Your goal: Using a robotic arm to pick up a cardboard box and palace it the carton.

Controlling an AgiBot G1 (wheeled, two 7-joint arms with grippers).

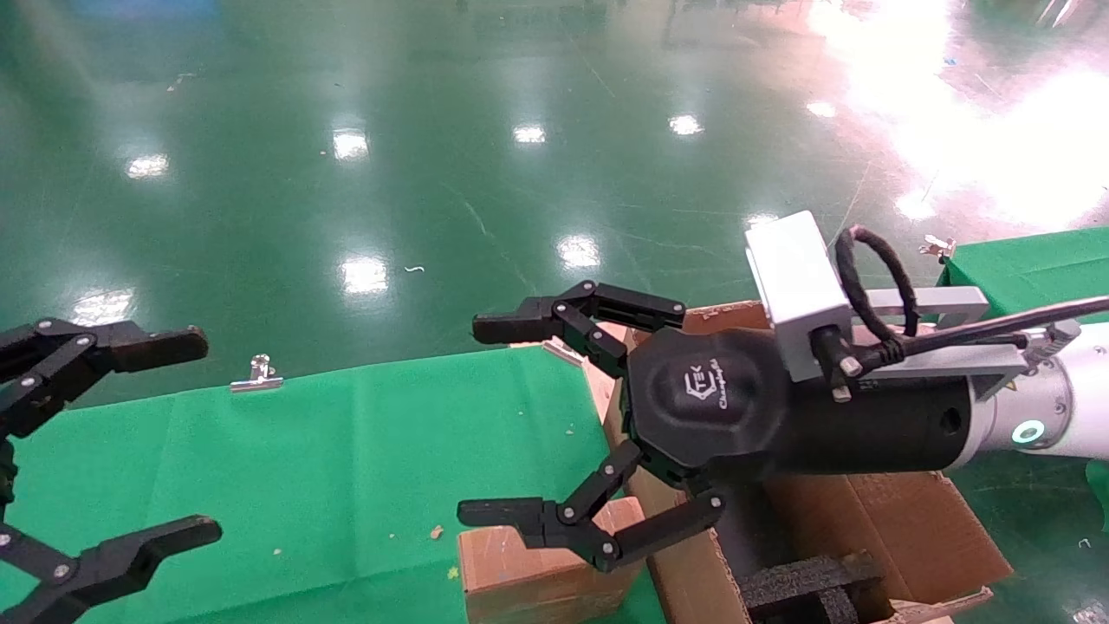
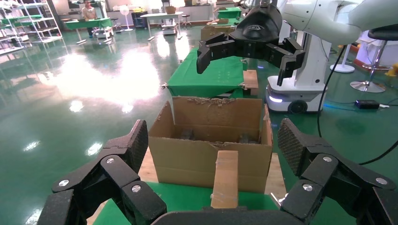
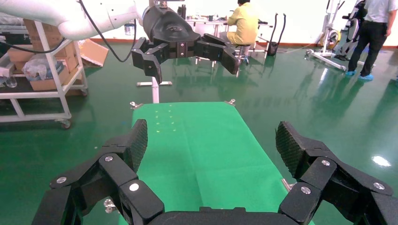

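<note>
The small brown taped cardboard box (image 1: 520, 576) lies on the green cloth against the outer left wall of the carton (image 1: 901, 520). The carton is large, has ragged flaps and holds black foam (image 1: 806, 585). My right gripper (image 1: 481, 420), with the silver camera block, hovers open and empty above the box and the carton's left edge. In the left wrist view the box (image 2: 226, 180) stands in front of the carton (image 2: 187, 157), with the right gripper (image 2: 244, 65) high above them. My left gripper (image 1: 199, 436) is open and empty at the far left, facing them.
A green cloth (image 1: 346, 451) covers the table, held by a metal clip (image 1: 257, 374) at its far edge. A second green-covered table (image 1: 1031, 269) stands at the right. A shiny green floor lies beyond. A white mobile base (image 2: 293, 101) stands behind the carton.
</note>
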